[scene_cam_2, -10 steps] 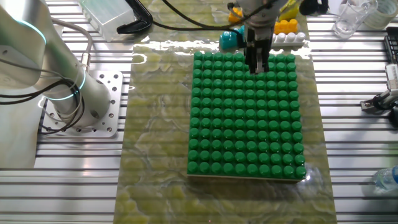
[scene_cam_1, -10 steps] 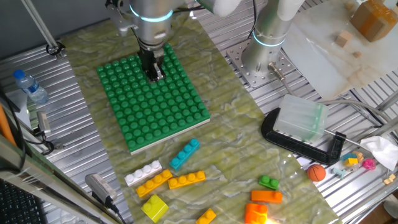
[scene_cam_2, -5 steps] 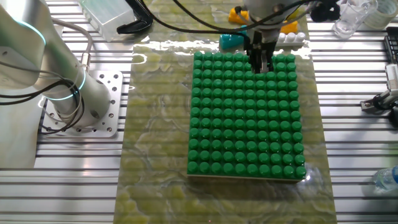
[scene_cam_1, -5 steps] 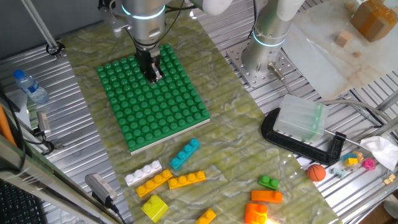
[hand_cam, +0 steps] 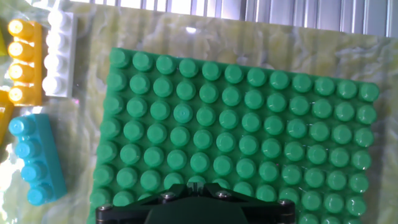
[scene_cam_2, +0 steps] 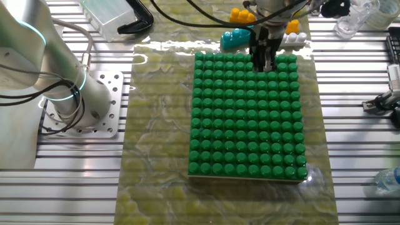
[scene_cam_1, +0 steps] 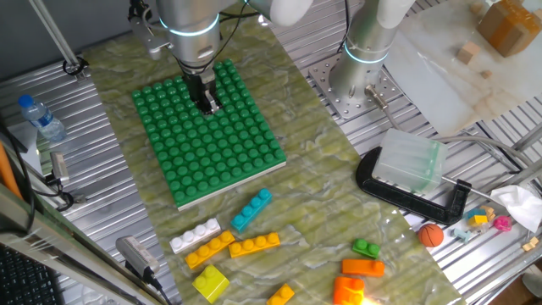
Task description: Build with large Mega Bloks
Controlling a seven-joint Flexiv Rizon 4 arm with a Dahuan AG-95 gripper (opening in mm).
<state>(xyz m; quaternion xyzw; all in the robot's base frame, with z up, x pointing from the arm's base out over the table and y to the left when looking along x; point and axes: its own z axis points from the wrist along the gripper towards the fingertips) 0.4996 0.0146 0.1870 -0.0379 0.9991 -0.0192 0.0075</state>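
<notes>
Gripper hovering over a bare baseplate; building not yet begun.

One fixed view: the black two-finger gripper (scene_cam_1: 207,100) is hanging above the green studded plastic baseplate (scene_cam_1: 207,161), jaws seemingly near together and empty; the cyan (scene_cam_1: 251,209), white (scene_cam_1: 195,235) and yellow-orange (scene_cam_1: 254,245) four-stud plastic bars are lying loose beyond its near edge. The other fixed view: the gripper (scene_cam_2: 263,59) is sitting near the plate's brick-side edge. Hand view: this one too is showing the studs all unoccupied.
</notes>
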